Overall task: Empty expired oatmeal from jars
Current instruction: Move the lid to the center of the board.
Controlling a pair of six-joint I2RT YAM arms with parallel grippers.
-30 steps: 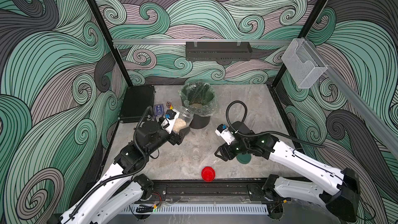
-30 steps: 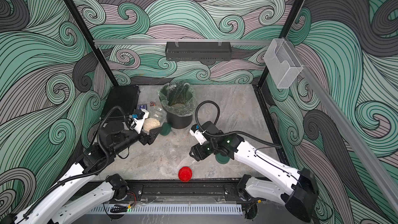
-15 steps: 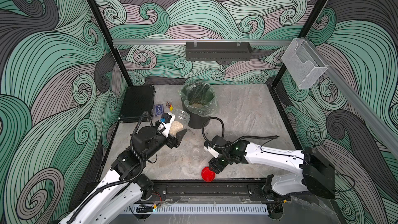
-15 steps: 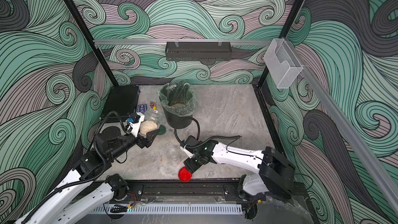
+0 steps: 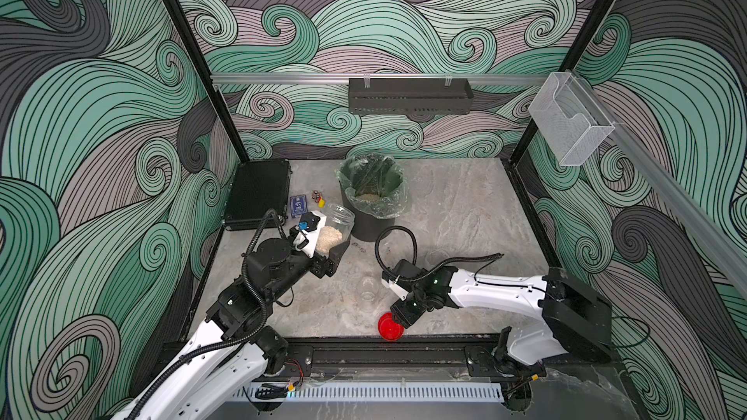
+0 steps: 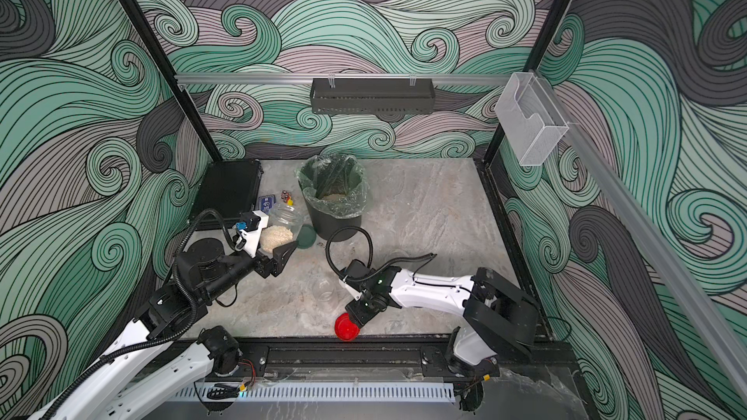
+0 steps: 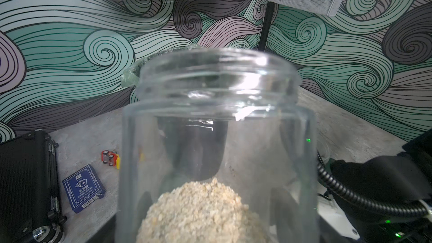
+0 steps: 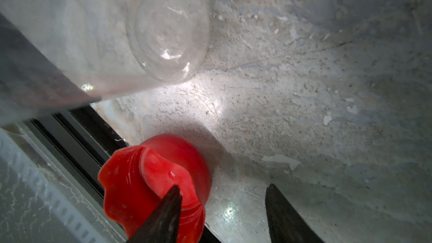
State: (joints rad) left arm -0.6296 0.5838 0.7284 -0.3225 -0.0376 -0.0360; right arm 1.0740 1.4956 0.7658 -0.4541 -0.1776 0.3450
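Glass is being gripped on the left: the left gripper [image 6: 271, 247] is clamping an open jar [image 7: 217, 118] at about 10 o'clock on the table [image 5: 465, 212], taking 12 as the back wall. The jar is leaning with its mouth toward the bin [image 5: 366, 230] at 12 o'clock, just beside the liner but not over the rim. Its oatmeal [image 7: 203, 211] is lying heaped at the base end, none of it spilling. More oatmeal is showing inside the bin in both top views, so one emptying is looking done, and an empty small jar [image 5: 367, 288] is resting near 6 o'clock. The right gripper [image 8: 223, 187] is hanging low over the red lid [image 8: 152, 171] at 6 o'clock by the front rail. Its jaws are standing partly apart, one finger [image 8: 163, 218] crossing the lid's hollow and the other over bare table, with nothing pinched between them. The step in hand is looking like the right gripper's reach for the red lid. The next move is calling for closing the right jaws on the lid while the left gripper is holding the jar still. On the right, gripping the lid is calling for the jaws to straddle its wall before closing.
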